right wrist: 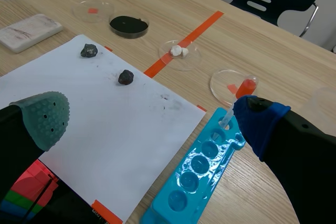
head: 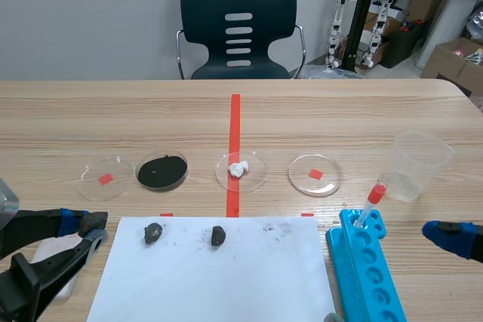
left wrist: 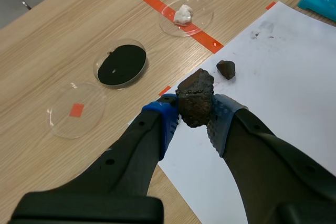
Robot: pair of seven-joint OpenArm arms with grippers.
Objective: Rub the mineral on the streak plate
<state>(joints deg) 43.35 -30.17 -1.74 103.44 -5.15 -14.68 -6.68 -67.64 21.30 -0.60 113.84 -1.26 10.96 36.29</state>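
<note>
My left gripper (left wrist: 195, 113) is shut on a dark brown mineral (left wrist: 195, 90), held near the far-left corner of the white paper (left wrist: 283, 77). In the scene view this gripper (head: 87, 224) hovers over the white streak plate (head: 51, 249) at the table's near left. The streak plate (right wrist: 29, 31) carries faint reddish marks. Two more dark minerals lie on the paper (head: 152, 232) (head: 218, 235). My right gripper (right wrist: 152, 121) is open and holds nothing, over the paper's right side and the blue well tray (right wrist: 205, 166).
A row of dishes stands beyond the paper: a clear one (head: 104, 178), one with black powder (head: 162, 172), one with white lumps (head: 241, 170), another clear one (head: 315, 174). A plastic beaker (head: 419, 164) and a red-capped dropper (head: 371, 201) are at the right.
</note>
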